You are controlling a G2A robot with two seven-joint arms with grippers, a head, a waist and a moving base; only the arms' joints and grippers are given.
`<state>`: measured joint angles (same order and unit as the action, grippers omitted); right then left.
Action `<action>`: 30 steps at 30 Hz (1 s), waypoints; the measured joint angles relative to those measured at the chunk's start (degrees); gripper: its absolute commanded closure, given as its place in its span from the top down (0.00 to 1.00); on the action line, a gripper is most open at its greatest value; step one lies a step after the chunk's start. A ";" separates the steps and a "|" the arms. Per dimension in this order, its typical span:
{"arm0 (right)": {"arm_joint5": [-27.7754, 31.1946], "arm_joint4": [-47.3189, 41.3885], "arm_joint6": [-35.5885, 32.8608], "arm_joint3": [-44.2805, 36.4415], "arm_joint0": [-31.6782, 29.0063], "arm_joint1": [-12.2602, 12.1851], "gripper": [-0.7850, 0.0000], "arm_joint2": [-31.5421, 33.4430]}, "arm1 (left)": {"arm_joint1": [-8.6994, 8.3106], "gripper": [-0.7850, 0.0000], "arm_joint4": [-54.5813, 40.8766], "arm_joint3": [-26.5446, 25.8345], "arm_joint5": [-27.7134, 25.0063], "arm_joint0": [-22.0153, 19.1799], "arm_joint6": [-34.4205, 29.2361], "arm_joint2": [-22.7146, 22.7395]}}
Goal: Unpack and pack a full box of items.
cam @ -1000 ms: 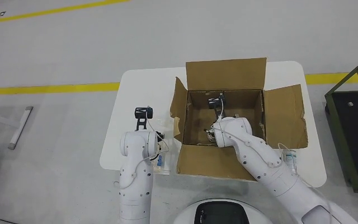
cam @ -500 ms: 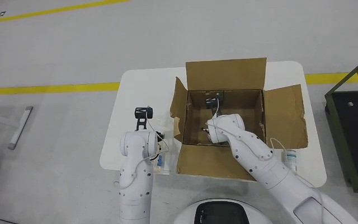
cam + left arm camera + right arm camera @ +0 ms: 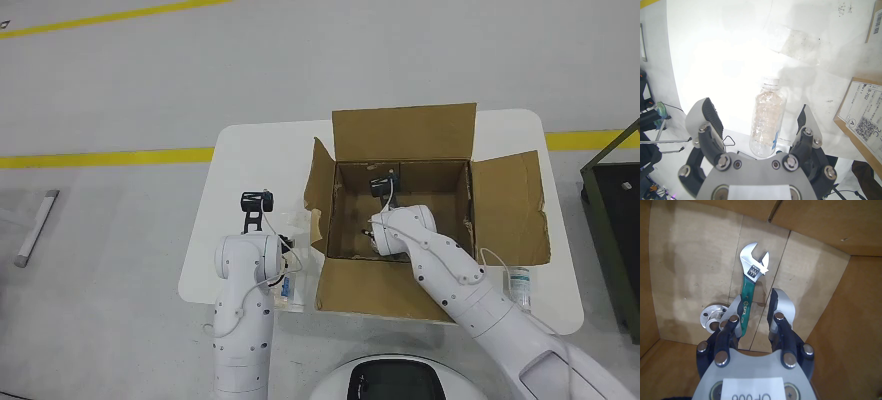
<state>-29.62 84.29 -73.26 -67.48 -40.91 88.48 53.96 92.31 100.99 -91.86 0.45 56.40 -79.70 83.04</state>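
Note:
An open cardboard box (image 3: 510, 205) stands on the white table (image 3: 260, 150). My right arm goes down into the box. On the box floor (image 3: 696, 266) lies a green-handled adjustable wrench (image 3: 748, 291). My right gripper (image 3: 755, 300) is open around its handle, one finger (image 3: 733, 306) touching it, the other apart. A metal flange (image 3: 710, 315) lies beside that finger. Left of the box, a clear plastic bottle (image 3: 768, 117) lies on the table between the open fingers of my left gripper (image 3: 757, 109), touching neither; it also shows near the front edge (image 3: 285, 287).
A second small bottle (image 3: 518, 285) lies on the table right of the box, near the front edge. A clear plastic sheet (image 3: 795, 41) lies beyond the left bottle. The box's labelled flap (image 3: 863, 113) is close to my left gripper. A dark green cabinet (image 3: 615, 220) stands off the table's right end.
My right arm has shifted a little to the left inside the box, uncovering the small bottle on the right. The left arm has not moved.

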 measured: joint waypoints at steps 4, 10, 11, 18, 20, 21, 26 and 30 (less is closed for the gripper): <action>0.28 -0.07 0.41 1.05 0.19 0.45 0.43 -0.02 | 0.00 1.00 0.00 0.00 0.00 0.00 0.00 0.00; 0.73 -0.08 1.11 2.48 0.35 1.00 0.35 0.35 | 0.00 1.00 0.00 0.00 0.00 0.00 0.00 0.00; 0.82 -0.13 1.22 2.70 0.38 1.08 0.34 0.40 | 0.00 1.00 0.00 0.00 0.00 0.00 0.00 0.00; 1.27 -0.38 2.07 4.29 0.68 1.78 0.10 0.69 | 0.00 1.00 0.00 0.00 0.00 0.00 0.00 0.00; 1.38 -0.39 2.20 4.62 0.80 1.93 0.00 0.83 | 0.00 1.00 0.00 0.00 0.00 0.00 0.00 0.00; 1.46 -0.37 2.31 4.82 0.85 2.02 0.00 0.94 | 0.00 1.00 0.00 0.00 0.00 0.00 0.00 0.00; 1.86 -0.56 2.90 5.38 0.92 2.34 0.00 1.48 | 0.00 1.00 0.00 0.00 0.00 0.00 0.00 0.00; 2.57 -0.98 3.80 5.17 0.60 2.50 0.00 2.24 | 0.00 1.00 0.00 0.00 0.00 0.00 0.00 0.00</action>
<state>-27.05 83.31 -69.46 -62.31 -40.31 90.97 56.19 92.31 100.99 -91.86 0.45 56.40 -79.70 83.04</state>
